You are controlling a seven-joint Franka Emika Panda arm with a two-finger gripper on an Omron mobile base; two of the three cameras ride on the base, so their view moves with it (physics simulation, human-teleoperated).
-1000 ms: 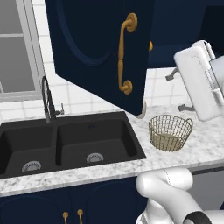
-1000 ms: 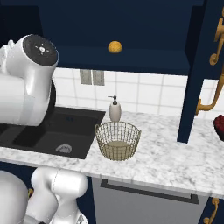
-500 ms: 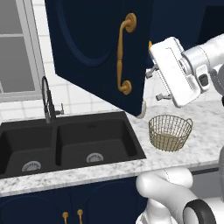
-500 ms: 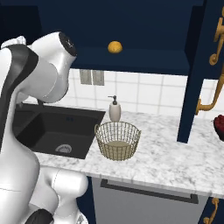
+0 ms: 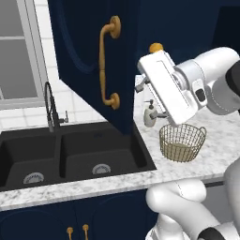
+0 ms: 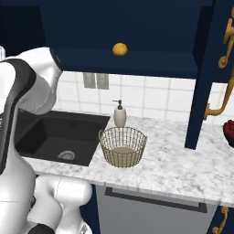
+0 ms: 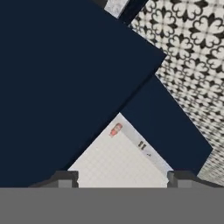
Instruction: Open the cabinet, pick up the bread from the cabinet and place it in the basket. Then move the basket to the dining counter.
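Reaching up from this pose carried the main risk: the hand sat at centre right of the left base view, tipped on a slant close to the open door of the cabinet, so a swing toward the shelf could have clipped that door or its brass handle. The bread was a small round lump towards the back of the shelf, and a nudge from one finger would probably have rolled it off, missing the basket below.

The jaws stood fairly wide with nothing between the tips, as far as the hand view let me judge.

The right base view showed the bread plainly at upper centre, well above the basket, with the soap dispenser just behind the basket on the bench. The left base view instead showed the arm's posture, the black sink at lower left and only the bread's top peeking over the hand at upper centre. The hand view gave navy panels and a patterned floor at upper right.
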